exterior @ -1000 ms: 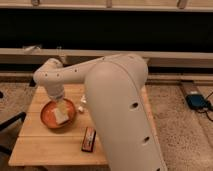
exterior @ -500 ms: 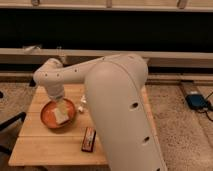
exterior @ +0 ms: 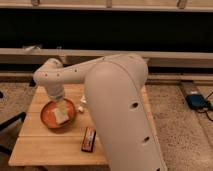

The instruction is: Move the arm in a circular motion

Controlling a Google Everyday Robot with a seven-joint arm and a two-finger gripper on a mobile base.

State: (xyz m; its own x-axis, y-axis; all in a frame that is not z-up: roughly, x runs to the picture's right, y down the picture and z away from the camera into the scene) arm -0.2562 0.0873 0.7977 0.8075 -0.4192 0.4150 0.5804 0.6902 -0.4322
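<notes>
Above the orange bowl (exterior: pixel 45 117) hangs the gripper (exterior: pixel 61 113); whether it is open or closed I cannot tell. Above it the arm (exterior: pixel 120 100) bends at a rounded elbow, then bulks across the wooden table (exterior: pixel 40 147), beside a dark bar (exterior: pixel 89 139).

The scene was lit softly from above with a warm cast. The arm (exterior: pixel 120 105) was the brightest thing, its cream-white shell evenly lit, paler along the top and shading darker down its near underside, with no hard glare. The tabletop (exterior: pixel 40 147) glowed a warm yellow. The gripper (exterior: pixel 61 112) hung over the orange bowl (exterior: pixel 49 119) at the left of the tabletop, pale against the bowl's dimmer inside. The far wall (exterior: pixel 100 30) lay almost black.
</notes>
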